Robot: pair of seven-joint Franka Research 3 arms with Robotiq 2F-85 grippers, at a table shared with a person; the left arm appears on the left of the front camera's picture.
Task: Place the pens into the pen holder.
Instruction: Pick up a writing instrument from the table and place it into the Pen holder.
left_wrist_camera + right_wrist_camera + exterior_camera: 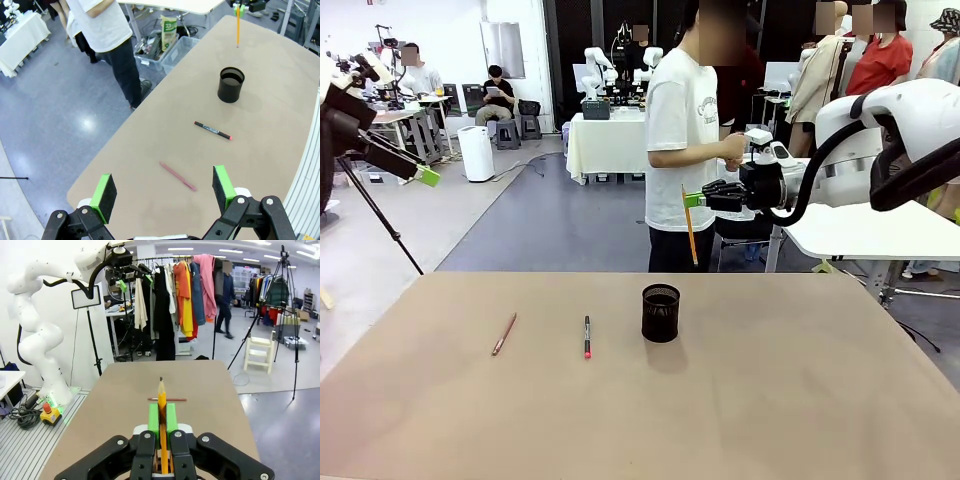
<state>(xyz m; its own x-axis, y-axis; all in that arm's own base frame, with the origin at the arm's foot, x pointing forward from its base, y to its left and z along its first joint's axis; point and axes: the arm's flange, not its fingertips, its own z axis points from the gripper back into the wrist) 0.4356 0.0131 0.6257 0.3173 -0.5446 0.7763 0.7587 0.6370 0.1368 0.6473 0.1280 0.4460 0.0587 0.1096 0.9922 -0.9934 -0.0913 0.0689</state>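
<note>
The black mesh pen holder [660, 312] stands upright on the tan table [800, 400]. To its left lie a black pen [587, 336] with a red end and a reddish pencil [504, 334]. My right gripper [695, 198] hovers high over the table's far edge, shut on an orange-yellow pencil [690, 228] that hangs tip up. In the right wrist view the pencil [161, 390] sits between the green pads [171, 417]. My left gripper [164, 189] is open and high up, to the left of the reddish pencil [177, 176], the black pen [213, 130] and the holder [231, 85].
A person in a white T-shirt [682, 140] stands at the table's far edge, beside the right gripper. A white table [870, 235] is behind on the right. Bins and bags [167, 42] sit on the floor past the far edge.
</note>
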